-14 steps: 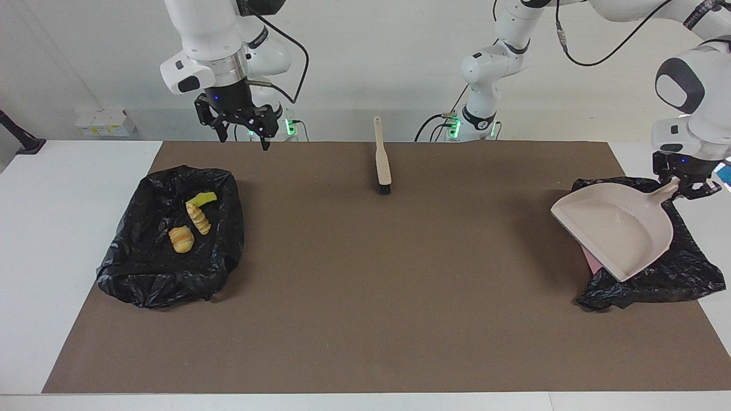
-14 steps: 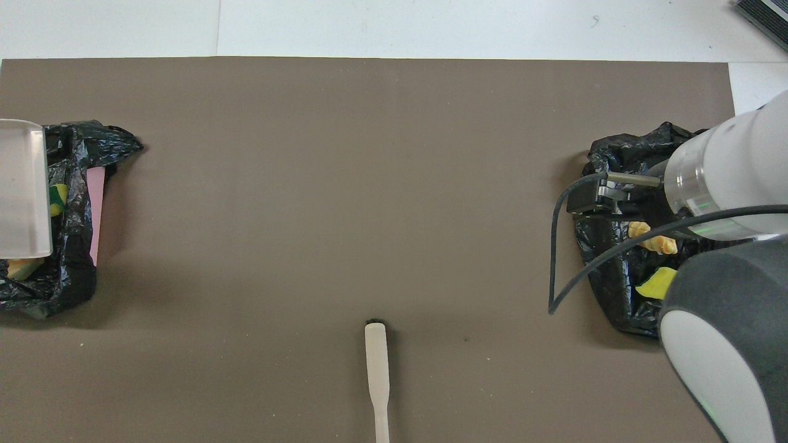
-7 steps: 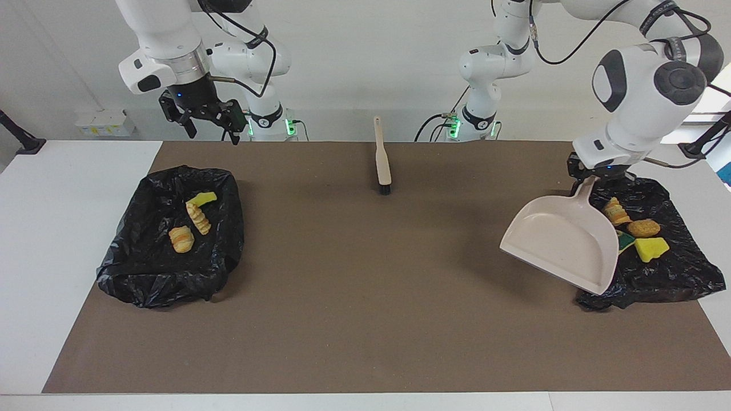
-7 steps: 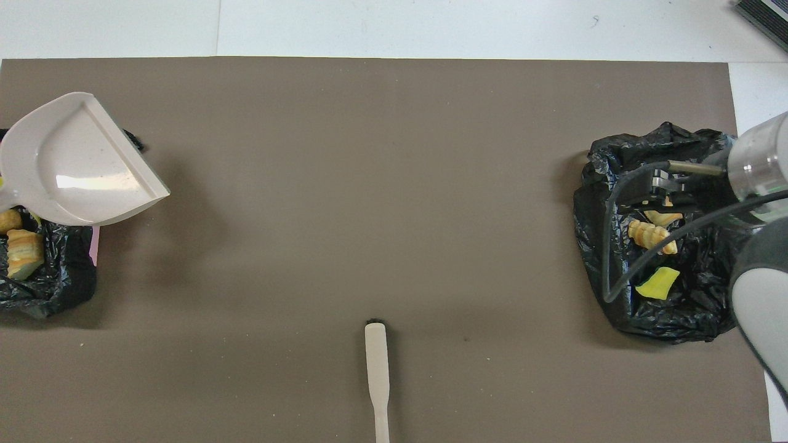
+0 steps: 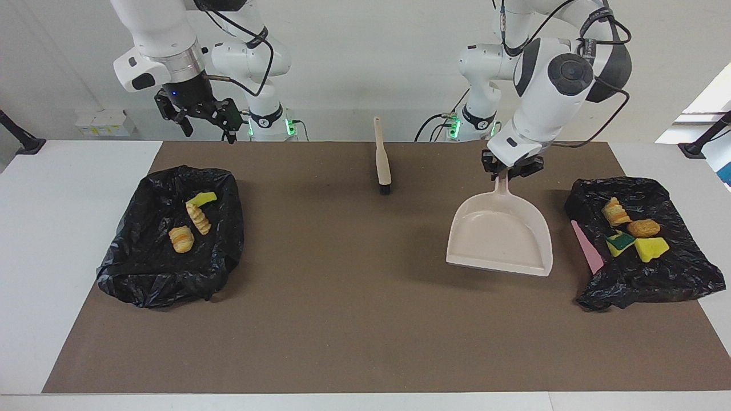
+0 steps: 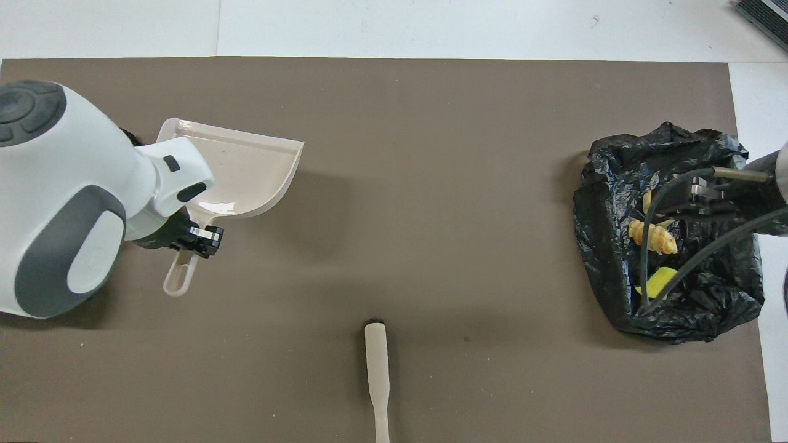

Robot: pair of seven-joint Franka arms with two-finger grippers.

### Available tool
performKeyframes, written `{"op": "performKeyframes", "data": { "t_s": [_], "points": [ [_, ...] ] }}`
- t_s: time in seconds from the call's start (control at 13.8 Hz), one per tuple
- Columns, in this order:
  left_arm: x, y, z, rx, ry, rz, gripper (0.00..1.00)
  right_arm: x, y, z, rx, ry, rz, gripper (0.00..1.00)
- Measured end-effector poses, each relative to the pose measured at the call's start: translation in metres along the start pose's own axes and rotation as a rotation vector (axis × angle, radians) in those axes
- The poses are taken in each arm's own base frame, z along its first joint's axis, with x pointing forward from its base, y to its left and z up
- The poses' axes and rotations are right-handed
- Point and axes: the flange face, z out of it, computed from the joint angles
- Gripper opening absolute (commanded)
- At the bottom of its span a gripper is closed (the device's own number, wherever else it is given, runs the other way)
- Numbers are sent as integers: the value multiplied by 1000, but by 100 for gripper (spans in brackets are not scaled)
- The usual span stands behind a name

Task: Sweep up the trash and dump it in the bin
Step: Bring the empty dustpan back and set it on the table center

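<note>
My left gripper [image 5: 505,173] is shut on the handle of the empty beige dustpan [image 5: 499,235], which hangs well above the brown mat beside the black-bagged bin [image 5: 674,268] at the left arm's end. Several trash pieces lie in that bin: a croissant piece [image 5: 615,212], a brown lump [image 5: 643,228] and a yellow sponge [image 5: 651,249]. My right gripper [image 5: 207,128] hangs open over the other bin [image 5: 143,274], which holds a yellow-green sponge [image 5: 201,198] and two bread pieces [image 5: 199,218]. In the overhead view the left gripper [image 6: 197,237] grips the dustpan [image 6: 246,178]; the right gripper [image 6: 699,197] is over the bin [image 6: 606,184].
The beige brush [image 5: 381,157] lies on the mat [image 5: 354,297] midway between the arms, close to the robots, bristles pointing away from them; it also shows in the overhead view as the brush [image 6: 377,366]. A pink edge [image 5: 588,246] sticks out of the left arm's bin.
The left arm swung the dustpan off its bin toward the table's middle, uncovering the trash in that bin. The right gripper shifted toward its own end of the table and is still moving slowly.
</note>
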Motion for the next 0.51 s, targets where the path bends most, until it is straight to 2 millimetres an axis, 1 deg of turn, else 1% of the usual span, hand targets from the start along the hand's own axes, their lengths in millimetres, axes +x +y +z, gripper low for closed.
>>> {"op": "performKeyframes", "data": {
  "t_s": [0.07,0.22,0.36,0.51],
  "points": [
    [0,23,2,-10,30,-42,0,1,3,0,0,-1,-2,100],
    [-4,75,14,-41,80,-103,0,2,9,1,-1,-8,-35,100],
    [-4,113,32,-56,101,-125,0,3,13,1,0,-12,-46,100],
    [4,145,58,-73,125,-131,0,1,14,2,-2,-22,-50,100]
  ]
}}
